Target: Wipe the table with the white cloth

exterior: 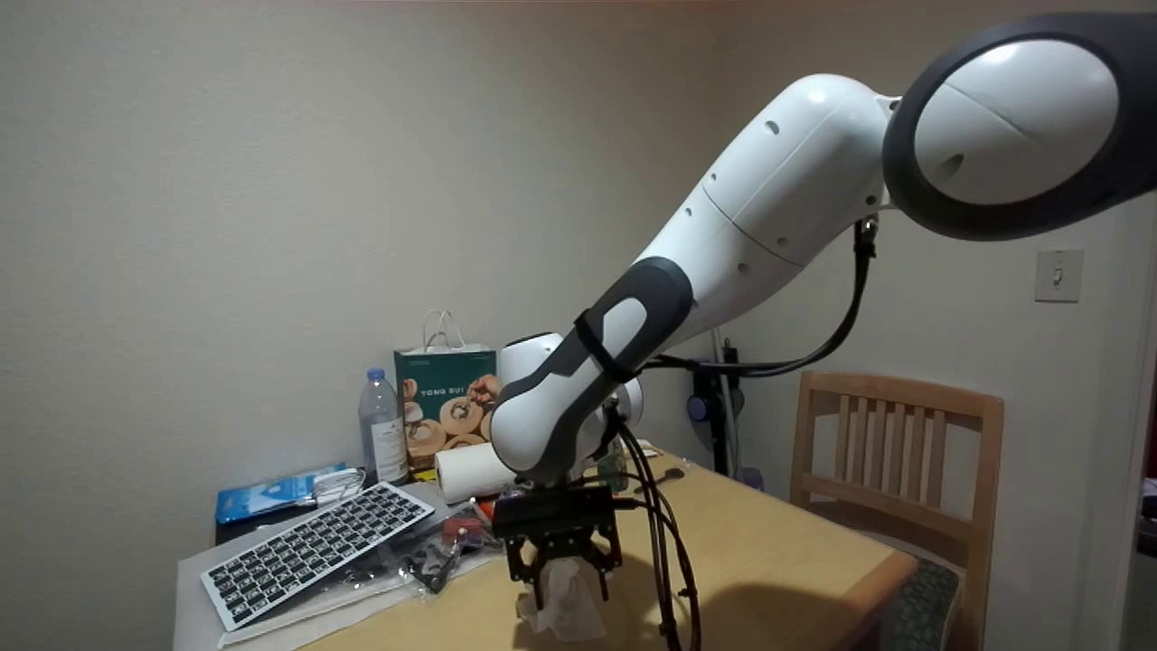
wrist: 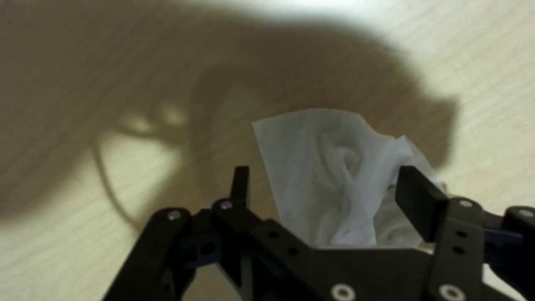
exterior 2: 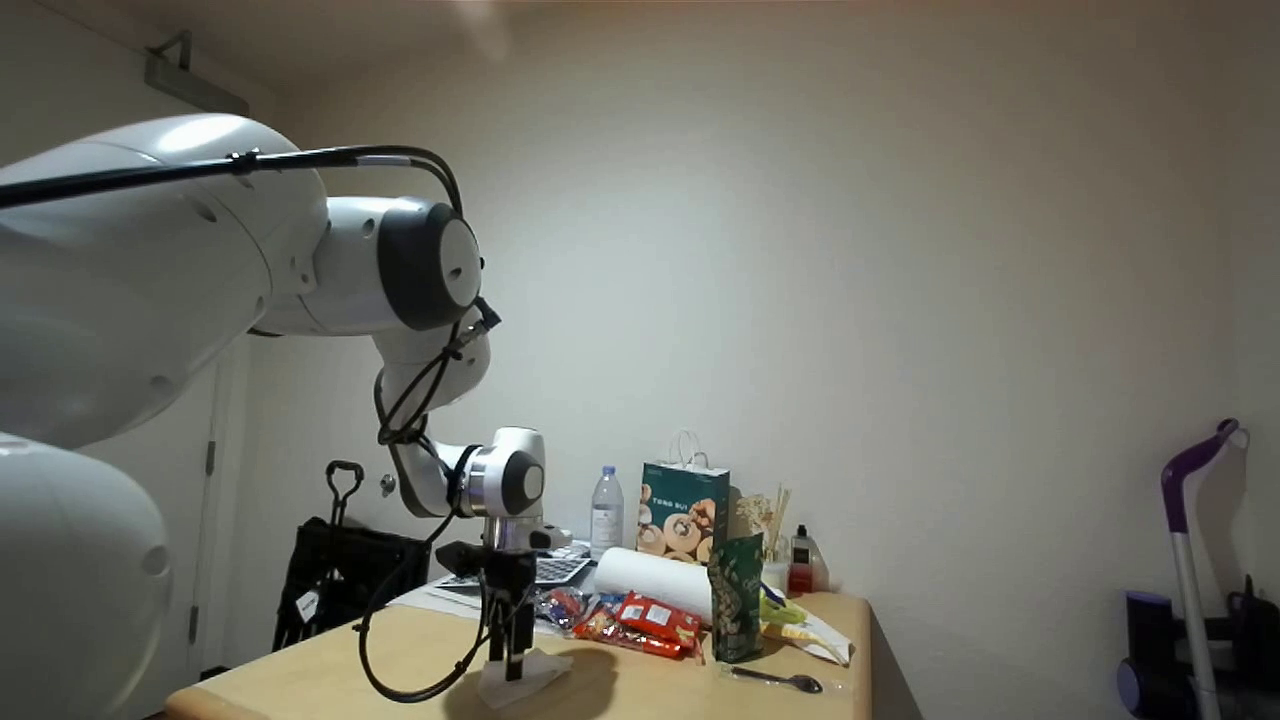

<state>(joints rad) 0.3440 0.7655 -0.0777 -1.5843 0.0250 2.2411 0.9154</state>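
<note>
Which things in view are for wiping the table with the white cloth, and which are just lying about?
For the job: white cloth, wooden table, open gripper.

Just lying about: green shopping bag, blue-capped plastic bottle, paper towel roll, green pouch, red packets, black spoon, keyboard-like panel.

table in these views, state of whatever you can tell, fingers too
Table, partly in shadow
White cloth, crumpled, on the table
Fingers, open, part of the white cloth between them
Plastic bottle, upright, capped
Paper bag, upright, handles up
Paper towel roll, on its side
Green pouch, standing
Black spoon, lying
Red packets, lying; sealed or not unclear
</note>
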